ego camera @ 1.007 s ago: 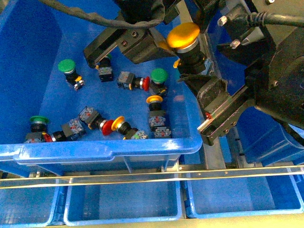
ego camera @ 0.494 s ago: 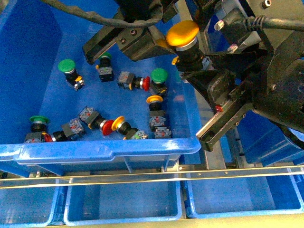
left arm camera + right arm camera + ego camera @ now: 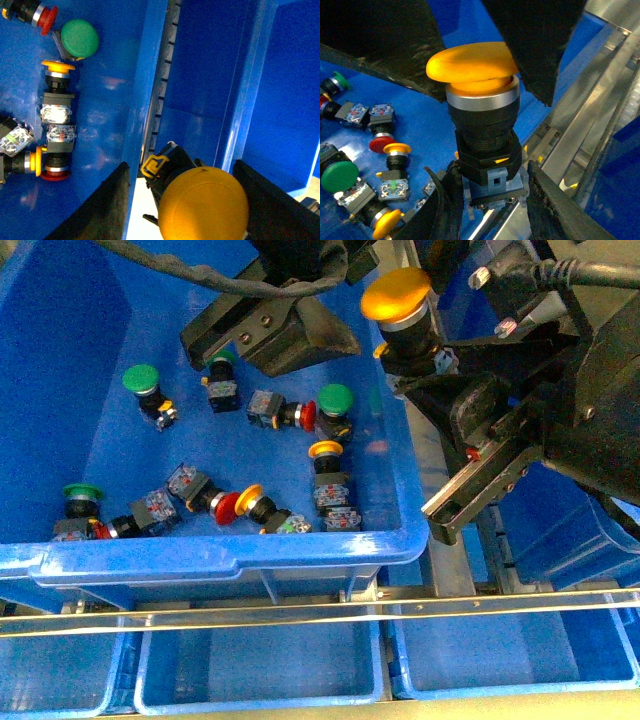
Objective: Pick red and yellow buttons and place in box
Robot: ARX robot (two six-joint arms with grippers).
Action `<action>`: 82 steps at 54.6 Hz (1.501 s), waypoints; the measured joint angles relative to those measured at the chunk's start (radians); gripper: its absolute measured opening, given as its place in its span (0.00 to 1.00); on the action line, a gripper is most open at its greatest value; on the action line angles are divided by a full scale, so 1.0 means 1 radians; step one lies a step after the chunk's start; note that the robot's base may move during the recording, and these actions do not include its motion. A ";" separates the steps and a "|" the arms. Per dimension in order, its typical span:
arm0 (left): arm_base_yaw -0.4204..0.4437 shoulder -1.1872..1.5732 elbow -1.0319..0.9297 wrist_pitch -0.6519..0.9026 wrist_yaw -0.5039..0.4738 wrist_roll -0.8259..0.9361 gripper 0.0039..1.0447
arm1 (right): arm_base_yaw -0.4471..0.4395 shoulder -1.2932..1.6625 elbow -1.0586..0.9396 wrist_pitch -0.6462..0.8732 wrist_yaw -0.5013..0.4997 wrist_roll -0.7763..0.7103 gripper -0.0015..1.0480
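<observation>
Handover step: my right gripper (image 3: 495, 197) clamps the yellow button (image 3: 472, 62) by its base, my left gripper (image 3: 181, 167) spread open. Next, I judge, comes carrying it over the box (image 3: 560, 540) and releasing.

A green-capped switch (image 3: 140, 380) lies toward the far left of the deep blue crate (image 3: 220, 558) that carries the loose switches. A second green one (image 3: 335, 398) is close to the crate's right wall, and a third (image 3: 82, 492) lies in its near left corner. Just past the crate's near rim a thin metal rail (image 3: 320, 612) runs crosswise. Beneath the rail, shallow blue trays (image 3: 260, 675) sit side by side.
</observation>
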 joint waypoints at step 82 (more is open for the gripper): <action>0.206 -0.566 -0.467 0.148 0.040 0.269 0.93 | -0.130 -0.058 -0.008 -0.067 -0.029 -0.022 0.25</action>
